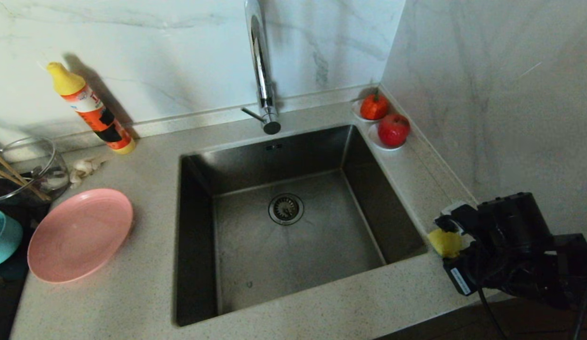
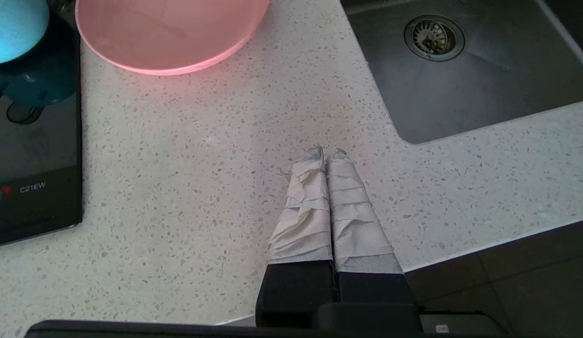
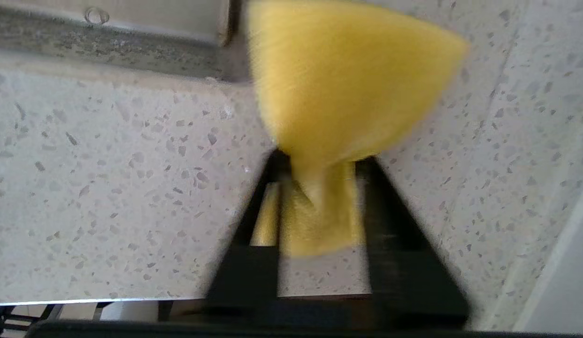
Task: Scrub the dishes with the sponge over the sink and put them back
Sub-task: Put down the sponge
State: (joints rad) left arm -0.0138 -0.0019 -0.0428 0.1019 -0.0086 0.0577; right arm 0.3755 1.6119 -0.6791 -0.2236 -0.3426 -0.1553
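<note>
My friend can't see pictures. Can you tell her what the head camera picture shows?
The right pincer holds a yellow sponge on the counter at the right edge of a deep, dark sink. A pink plate lies on the counter left of the sink, with a teal bowl beside it.

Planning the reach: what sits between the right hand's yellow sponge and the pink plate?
The deep steel sink, nothing inside; bare speckled counter either side, head view.
</note>
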